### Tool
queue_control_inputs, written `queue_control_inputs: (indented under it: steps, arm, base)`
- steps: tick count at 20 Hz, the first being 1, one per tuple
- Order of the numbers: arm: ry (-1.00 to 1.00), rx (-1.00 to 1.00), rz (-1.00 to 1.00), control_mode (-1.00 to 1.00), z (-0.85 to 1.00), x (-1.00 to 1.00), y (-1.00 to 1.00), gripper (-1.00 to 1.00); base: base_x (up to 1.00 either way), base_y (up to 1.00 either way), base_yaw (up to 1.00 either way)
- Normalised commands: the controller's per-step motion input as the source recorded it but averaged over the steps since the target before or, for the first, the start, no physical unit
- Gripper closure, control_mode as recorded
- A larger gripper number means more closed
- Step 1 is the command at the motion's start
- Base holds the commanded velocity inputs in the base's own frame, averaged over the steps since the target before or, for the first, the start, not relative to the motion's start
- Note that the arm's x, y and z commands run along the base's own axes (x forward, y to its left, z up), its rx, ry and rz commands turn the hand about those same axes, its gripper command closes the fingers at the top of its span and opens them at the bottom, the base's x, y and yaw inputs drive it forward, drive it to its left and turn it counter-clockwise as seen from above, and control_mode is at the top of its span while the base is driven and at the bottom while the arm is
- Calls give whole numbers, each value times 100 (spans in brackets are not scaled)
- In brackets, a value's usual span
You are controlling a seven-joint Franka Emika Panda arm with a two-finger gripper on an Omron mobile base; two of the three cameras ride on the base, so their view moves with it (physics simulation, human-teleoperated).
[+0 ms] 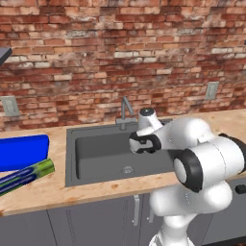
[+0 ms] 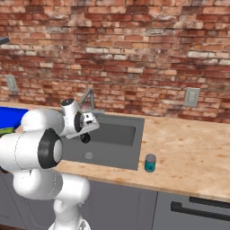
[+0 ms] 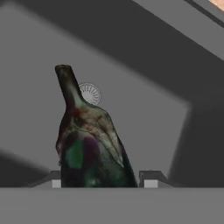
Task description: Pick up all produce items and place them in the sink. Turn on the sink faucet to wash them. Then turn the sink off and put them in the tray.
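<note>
My gripper (image 3: 103,181) is shut on the produce item (image 3: 89,140), a dark, teardrop-shaped piece whose thin stem end points away from the hand. It hangs over the dark grey sink (image 1: 96,149), with the round drain (image 3: 89,94) showing just past its stem. From the right base the gripper (image 2: 86,133) hovers above the left half of the sink (image 2: 117,134), the dark produce item (image 2: 85,138) at its tips. The grey sink faucet (image 1: 126,113) stands at the back rim, close behind the hand. The blue tray (image 1: 21,151) lies on the counter left of the sink.
A green-and-blue striped box (image 1: 26,175) lies in front of the tray. A teal can (image 2: 150,163) stands on the wooden counter just right of the sink's front corner. A brick wall with outlets (image 2: 192,96) runs close behind the counter.
</note>
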Motion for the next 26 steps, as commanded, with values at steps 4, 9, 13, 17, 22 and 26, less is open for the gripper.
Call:
queue_control_inputs:
  steps: [4,9,13,17,22,26]
  arm:
    - [10,-6,6,-100,32,-12,93,100]
    - [11,-4,11,-100,16,-1,97,100]
    - [7,0,15,-100,0,9,99,100]
    - [3,0,15,-100,0,17,98,100]
    - [0,0,13,-100,3,23,93,100]
    - [0,0,11,-100,3,29,82,100]
  base:
    - [0,0,0]
    - [0,0,0]
    - [0,0,0]
    - [0,0,0]
    - [0,0,0]
    - [0,0,0]
